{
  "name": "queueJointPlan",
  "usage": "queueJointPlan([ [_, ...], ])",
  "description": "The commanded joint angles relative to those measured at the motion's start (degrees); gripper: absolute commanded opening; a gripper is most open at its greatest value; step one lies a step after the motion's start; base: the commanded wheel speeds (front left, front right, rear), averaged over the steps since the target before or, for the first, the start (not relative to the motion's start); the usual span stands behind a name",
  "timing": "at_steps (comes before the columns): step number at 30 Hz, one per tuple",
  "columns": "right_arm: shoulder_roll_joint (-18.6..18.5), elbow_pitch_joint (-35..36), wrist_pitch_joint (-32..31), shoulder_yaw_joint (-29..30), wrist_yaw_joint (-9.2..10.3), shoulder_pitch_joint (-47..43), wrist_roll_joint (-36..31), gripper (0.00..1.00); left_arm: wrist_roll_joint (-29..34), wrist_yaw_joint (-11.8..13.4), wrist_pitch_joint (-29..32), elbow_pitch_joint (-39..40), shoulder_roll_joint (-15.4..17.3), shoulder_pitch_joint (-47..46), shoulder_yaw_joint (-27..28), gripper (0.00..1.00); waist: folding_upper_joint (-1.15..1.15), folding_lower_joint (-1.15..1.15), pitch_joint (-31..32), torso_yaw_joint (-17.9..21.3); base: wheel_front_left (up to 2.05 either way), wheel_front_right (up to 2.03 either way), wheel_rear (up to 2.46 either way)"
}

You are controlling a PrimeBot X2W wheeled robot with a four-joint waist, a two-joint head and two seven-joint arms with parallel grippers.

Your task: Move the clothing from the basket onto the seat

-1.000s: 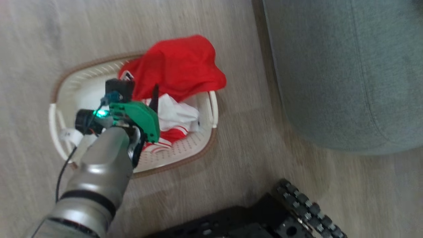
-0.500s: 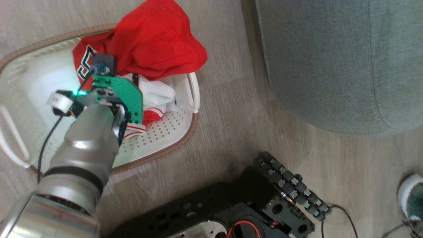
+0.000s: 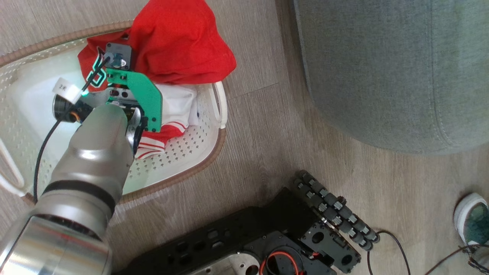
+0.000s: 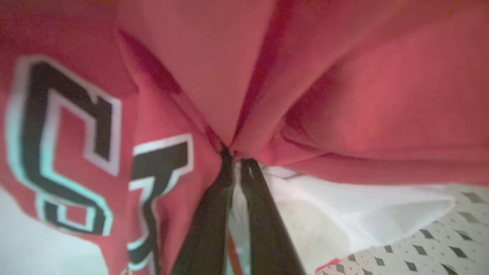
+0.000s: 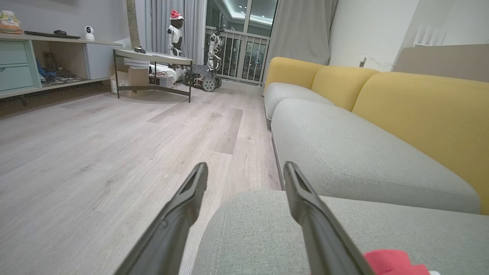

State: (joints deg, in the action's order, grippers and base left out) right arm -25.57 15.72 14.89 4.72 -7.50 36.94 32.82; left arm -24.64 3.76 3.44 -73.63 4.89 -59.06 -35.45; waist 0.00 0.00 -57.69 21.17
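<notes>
The cream basket point(image 3: 179, 176) stands on the floor at the left of the head view. Red clothing point(image 3: 179, 42) is heaped in its far end and spills over the rim, above a white piece point(image 3: 175, 103) and red fabric with white stripes point(image 3: 153, 143). My left arm point(image 3: 95, 145) reaches down into the basket. In the left wrist view my left gripper point(image 4: 233, 157) is shut on a fold of the red clothing point(image 4: 344, 95), beside the black-and-white lettering point(image 4: 65, 141). The grey-green seat point(image 3: 382, 68) lies to the right. My right gripper point(image 5: 246, 172) hangs open above the seat point(image 5: 344, 152).
My black wheeled base point(image 3: 267, 240) fills the bottom of the head view, with cables beside it. A person's shoe point(image 3: 471, 223) is at the lower right. A scrap of red fabric point(image 5: 386, 261) shows at the right wrist view's bottom edge. Yellow sofa backs point(image 5: 420, 107) line the seat.
The head camera has dipped and turned, so the basket looks larger and further left. My left wrist has pushed deeper into the basket, towards the lettered garment.
</notes>
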Motion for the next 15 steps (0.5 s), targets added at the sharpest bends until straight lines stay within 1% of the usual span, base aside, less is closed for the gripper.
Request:
queueJointPlan([
  [1,-0.8,1.5,0.1,0.5,0.01,-2.0,-0.2,1.00,-0.1,-0.4,-0.6,-0.3,0.5,2.7,0.1,0.00,0.00,0.00,0.3,0.1,0.00,0.00,0.00],
  [8,-0.3,0.5,0.1,0.3,0.01,-1.9,-0.7,1.00,-1.1,-1.1,-3.9,-0.3,-0.2,4.0,0.2,0.00,0.00,0.00,3.3,-0.5,0.00,0.00,0.00],
  [15,-0.8,-0.6,0.1,0.9,0.01,-4.5,-1.3,1.00,-2.7,-3.2,-9.5,-0.3,-1.7,7.3,-0.2,0.00,0.00,0.00,10.8,-3.1,0.00,0.00,0.00],
])
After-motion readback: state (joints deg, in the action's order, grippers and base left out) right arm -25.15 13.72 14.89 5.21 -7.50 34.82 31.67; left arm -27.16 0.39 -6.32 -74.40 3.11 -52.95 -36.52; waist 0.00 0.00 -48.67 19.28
